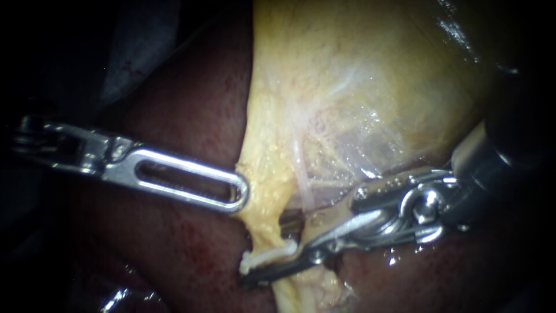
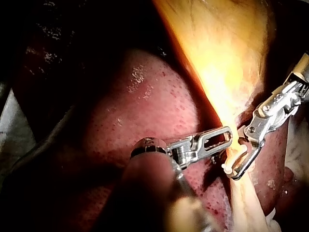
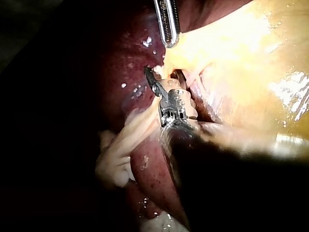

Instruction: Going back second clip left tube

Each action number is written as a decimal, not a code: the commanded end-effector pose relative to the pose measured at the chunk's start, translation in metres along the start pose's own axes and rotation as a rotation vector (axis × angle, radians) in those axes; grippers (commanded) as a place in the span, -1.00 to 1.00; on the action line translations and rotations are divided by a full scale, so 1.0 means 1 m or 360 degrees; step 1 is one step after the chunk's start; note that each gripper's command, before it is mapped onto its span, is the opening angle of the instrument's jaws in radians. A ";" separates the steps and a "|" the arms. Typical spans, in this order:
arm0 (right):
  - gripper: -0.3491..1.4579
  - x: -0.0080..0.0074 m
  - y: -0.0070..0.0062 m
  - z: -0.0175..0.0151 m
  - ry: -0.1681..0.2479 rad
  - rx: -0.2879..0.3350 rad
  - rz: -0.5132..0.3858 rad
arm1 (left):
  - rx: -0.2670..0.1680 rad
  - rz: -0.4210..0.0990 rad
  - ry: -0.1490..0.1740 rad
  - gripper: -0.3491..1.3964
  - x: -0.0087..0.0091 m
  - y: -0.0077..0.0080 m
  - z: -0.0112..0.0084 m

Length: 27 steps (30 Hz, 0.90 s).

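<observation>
- Grips the edge of the yellow tissue (image 1: 301, 87) with the left tool (image 1: 240, 194), closed on it, likely to stretch the tube (image 1: 263, 229) and keep it exposed against the liver (image 1: 191, 104).
- Straddles the tube with the right tool (image 1: 265, 253), spread apart, holding nothing.
- Shows a white clip (image 1: 278, 250) across that tube, between the parted jaws; seemingly free for backing off.

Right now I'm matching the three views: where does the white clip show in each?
Endoscope view: the white clip sits low, left of centre, between the open jaws of the right instrument.
Left wrist view: clip just ahead of the left instrument, between the right instrument's jaws.
Right wrist view: clip at the tip of the right instrument's own jaws.
Shared landmark: the left instrument, beside the clip in every view.
</observation>
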 end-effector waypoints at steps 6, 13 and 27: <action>-0.09 0.0000 0.0000 0.0000 0.0020 0.0013 -0.0006 | 0.0000 0.0000 0.0000 -1.00 0.0000 0.0000 0.0000; -0.10 0.0001 -0.0002 -0.0025 0.0034 0.0009 0.0002 | 0.0001 0.0000 0.0001 -1.00 0.0000 -0.0001 -0.0001; -0.11 -0.0002 -0.0012 -0.0150 0.0146 -0.0049 0.0024 | 0.0001 0.0000 0.0001 -1.00 -0.0001 0.0000 -0.0001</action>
